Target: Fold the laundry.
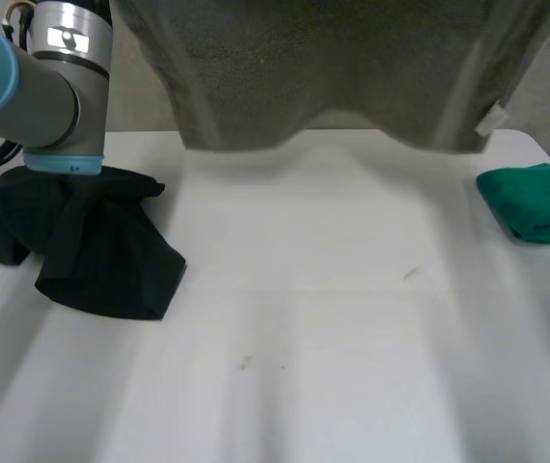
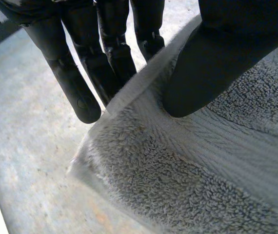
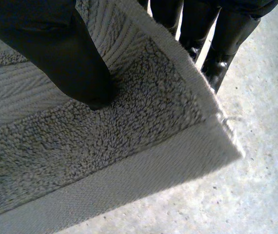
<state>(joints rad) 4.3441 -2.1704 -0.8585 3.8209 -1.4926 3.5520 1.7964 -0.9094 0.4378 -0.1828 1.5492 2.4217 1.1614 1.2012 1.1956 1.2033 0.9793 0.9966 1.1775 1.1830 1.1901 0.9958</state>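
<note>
the grey towel hangs spread out above the far part of the white counter, its lower edge dipping in 2 curves with a shallow arch between them. a small pale tag sits at the towel's lower corner on the robot's right side.

the left robot hand is clamped on the towel just beside one corner, thumb pressed on the looped face and fingers straight behind the woven border. the right robot hand is clamped on the towel near another corner in the same way, thumb on the looped face and fingers behind the hem.

below the towel and to its left, a crumpled black garment lies on the counter under the left arm. below the towel and to its right, a folded green cloth lies at the counter's edge.
</note>
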